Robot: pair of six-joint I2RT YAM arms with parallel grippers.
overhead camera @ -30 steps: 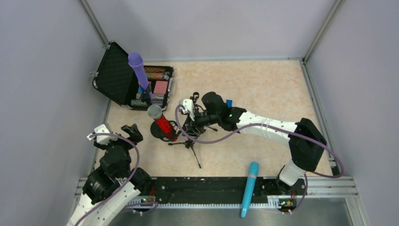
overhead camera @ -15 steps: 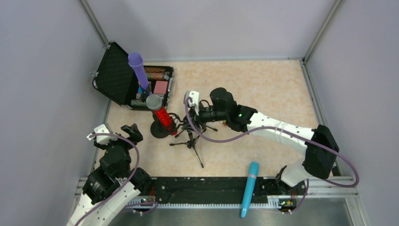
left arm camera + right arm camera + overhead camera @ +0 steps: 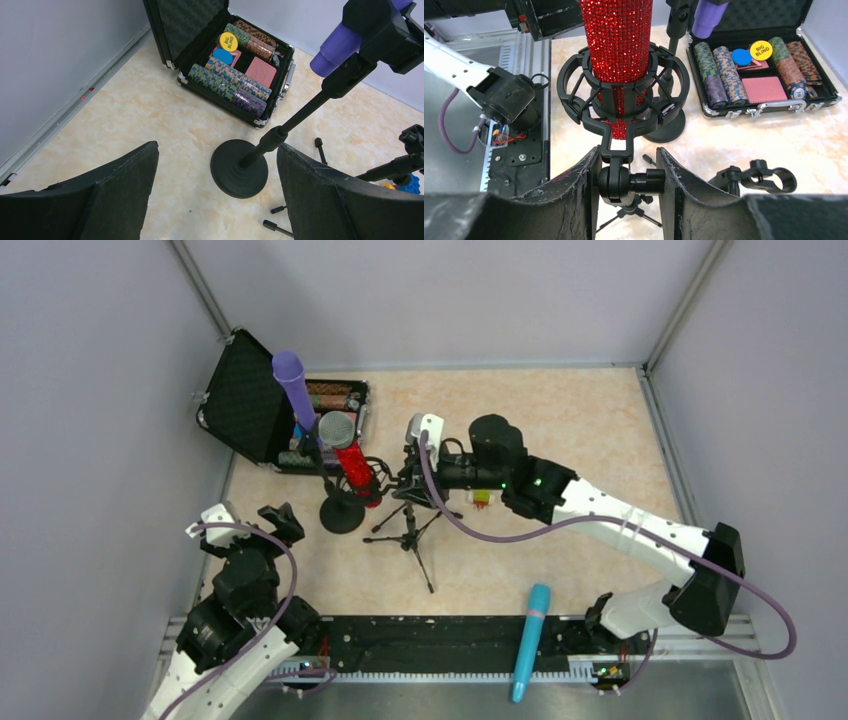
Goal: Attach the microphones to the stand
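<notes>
The glittery red microphone (image 3: 616,40) with its grey head (image 3: 337,428) sits in the black shock mount (image 3: 621,105) of the tripod stand (image 3: 408,530). My right gripper (image 3: 628,180) is shut on the ball joint (image 3: 616,182) under that mount. The purple microphone (image 3: 293,385) is clipped in the round-base stand (image 3: 342,515), whose base (image 3: 239,167) lies ahead of my left gripper (image 3: 216,146). That gripper is open and holds nothing. The cyan-blue microphone (image 3: 531,640) lies across the front rail, away from both grippers.
An open black case (image 3: 250,410) of poker chips (image 3: 749,60) stands at the back left, just behind the stands. A small multicoloured block toy (image 3: 482,497) lies under my right arm. A spare black clip (image 3: 759,180) pokes up to the right of my right fingers.
My right gripper moved up while holding the joint. The red microphone swung more upright, its head nearer the case. The left arm stayed still.
</notes>
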